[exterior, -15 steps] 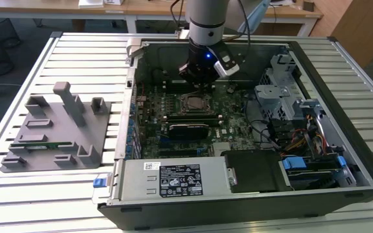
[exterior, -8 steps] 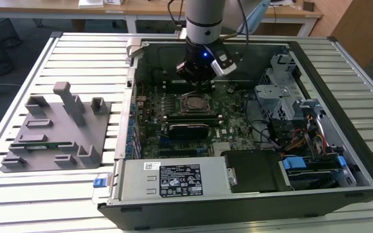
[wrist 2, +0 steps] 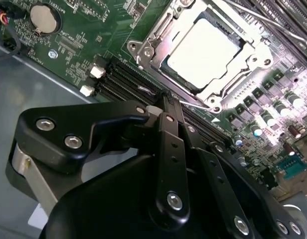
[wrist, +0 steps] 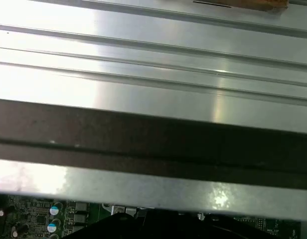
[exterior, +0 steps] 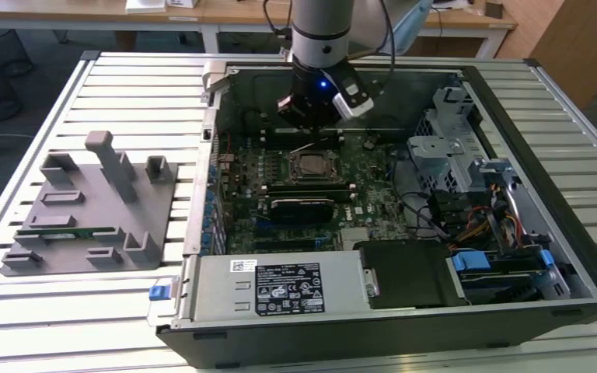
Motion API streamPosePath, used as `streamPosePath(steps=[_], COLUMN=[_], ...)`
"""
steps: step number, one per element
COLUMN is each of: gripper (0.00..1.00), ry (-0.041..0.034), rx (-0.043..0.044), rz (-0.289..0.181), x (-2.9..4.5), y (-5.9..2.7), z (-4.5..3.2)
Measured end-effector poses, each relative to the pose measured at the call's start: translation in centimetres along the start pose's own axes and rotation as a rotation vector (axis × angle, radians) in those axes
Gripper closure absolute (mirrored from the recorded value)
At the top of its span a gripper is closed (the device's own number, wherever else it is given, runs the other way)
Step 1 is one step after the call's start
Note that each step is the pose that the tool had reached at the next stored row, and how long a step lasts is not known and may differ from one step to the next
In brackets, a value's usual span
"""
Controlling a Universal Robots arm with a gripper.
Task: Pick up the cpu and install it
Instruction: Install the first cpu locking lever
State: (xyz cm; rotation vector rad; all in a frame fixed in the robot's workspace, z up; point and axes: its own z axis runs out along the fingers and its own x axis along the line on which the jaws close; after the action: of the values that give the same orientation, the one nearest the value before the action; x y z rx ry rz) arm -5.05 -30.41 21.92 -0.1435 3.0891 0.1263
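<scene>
Small flat square silvery-topped cpu [wrist 2: 203,50] lies flat in black metal-framed socket [wrist 2: 148,50] on green motherboard [wrist 2: 88,30], inside open case on slatted tabletop [exterior: 122,85]; seated, likely for contact alignment. Black tool [wrist 2: 163,98] hovers just beside socket, fingers together, holding nothing

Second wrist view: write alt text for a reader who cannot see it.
The cpu, a silvery square, lies inside the metal socket frame on a green motherboard. The black gripper looms in the foreground, its tip pointing toward the dark memory slots beside that frame.
</scene>
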Motion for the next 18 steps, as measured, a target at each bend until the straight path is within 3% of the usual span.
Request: streamPosePath(steps=[18], gripper=[0.89], ry=[-0.0042], rx=[-0.0071], rz=[-0.001], x=[0.12], y=[0.11], z=[-0.48])
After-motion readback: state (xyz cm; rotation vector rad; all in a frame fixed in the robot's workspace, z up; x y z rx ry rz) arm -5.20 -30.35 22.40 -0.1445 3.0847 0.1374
